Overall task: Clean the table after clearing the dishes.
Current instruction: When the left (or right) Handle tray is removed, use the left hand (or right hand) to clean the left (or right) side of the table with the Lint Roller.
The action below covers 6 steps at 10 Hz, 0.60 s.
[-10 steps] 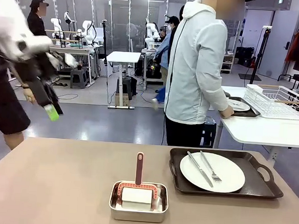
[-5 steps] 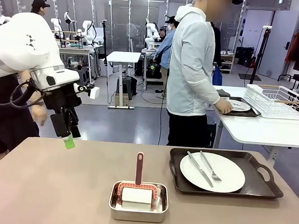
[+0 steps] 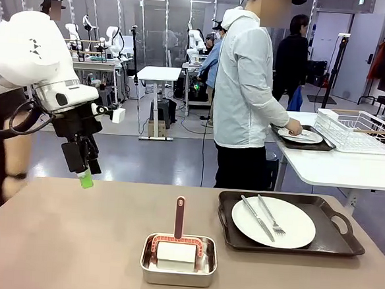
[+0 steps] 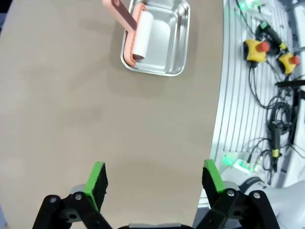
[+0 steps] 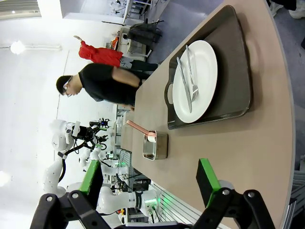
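Honestly, left gripper (image 4: pixel 153 172) and right gripper (image 5: pixel 150 174) both hang wide open and empty, but one plate (image 3: pixel 273 221) sits on its tray (image 3: pixel 324 243) at the right of the table (image 3: pixel 73 242), so wiping now could clip it.

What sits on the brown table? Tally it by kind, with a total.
Dark brown tray: 1
White plate: 1
Knife: 1
Fork: 1
Steel pan: 1
Pink-handled roller: 1
Total: 6

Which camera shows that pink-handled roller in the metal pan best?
Front view: the roller is close and whole. Left wrist view sees it from above, handle cropped; right wrist view shows it small, sideways.
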{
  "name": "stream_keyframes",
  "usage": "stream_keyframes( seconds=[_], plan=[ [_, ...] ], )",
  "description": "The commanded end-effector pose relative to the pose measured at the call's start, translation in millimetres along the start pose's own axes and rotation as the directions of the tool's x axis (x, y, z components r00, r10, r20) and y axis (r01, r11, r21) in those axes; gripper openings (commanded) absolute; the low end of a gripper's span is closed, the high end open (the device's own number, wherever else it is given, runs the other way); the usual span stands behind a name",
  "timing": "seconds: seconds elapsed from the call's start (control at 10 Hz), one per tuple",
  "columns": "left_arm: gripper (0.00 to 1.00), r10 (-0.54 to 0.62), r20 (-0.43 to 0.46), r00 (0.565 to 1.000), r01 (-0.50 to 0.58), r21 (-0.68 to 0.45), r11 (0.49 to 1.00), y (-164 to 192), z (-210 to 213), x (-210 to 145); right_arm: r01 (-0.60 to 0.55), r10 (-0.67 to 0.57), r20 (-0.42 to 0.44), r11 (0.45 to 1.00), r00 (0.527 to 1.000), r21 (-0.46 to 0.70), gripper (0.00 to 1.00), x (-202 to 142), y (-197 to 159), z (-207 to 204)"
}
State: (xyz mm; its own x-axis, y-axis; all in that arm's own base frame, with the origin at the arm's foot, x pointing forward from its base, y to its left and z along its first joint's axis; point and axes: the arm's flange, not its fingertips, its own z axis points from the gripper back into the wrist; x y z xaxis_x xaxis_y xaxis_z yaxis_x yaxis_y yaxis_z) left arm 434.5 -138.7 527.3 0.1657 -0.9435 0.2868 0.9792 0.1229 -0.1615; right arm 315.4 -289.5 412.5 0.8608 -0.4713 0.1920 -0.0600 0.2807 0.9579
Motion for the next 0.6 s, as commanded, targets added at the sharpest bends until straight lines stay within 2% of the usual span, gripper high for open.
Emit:
stream_keyframes(
  seconds=[0.0, 0.1, 0.2, 0.5],
  plan=[
    [1.0, -0.153, -0.061, 0.986, 0.153, -0.007, 0.988, 18, -19, 18, -0.005, 0.005, 0.0, 1.0, 1.0, 0.003, 1.0, -2, 3, 1],
    [1.0, -0.15, -0.106, 0.983, 0.153, 0.014, 0.988, 32, -31, 37, -0.005, 0.005, 0.0, 1.0, 1.0, 0.003, 1.0, -2, 3, 1],
    [1.0, -0.169, -0.136, 0.976, 0.166, -0.032, 0.986, 46, -48, 56, -0.005, 0.005, 0.0, 1.0, 1.0, 0.003, 1.0, -2, 3, 1],
    [1.0, -0.182, -0.176, 0.967, 0.17, -0.08, 0.982, 67, -80, 106, -0.005, 0.005, 0.0, 1.0, 1.0, 0.003, 1.0, -2, 3, 1]
  ],
)
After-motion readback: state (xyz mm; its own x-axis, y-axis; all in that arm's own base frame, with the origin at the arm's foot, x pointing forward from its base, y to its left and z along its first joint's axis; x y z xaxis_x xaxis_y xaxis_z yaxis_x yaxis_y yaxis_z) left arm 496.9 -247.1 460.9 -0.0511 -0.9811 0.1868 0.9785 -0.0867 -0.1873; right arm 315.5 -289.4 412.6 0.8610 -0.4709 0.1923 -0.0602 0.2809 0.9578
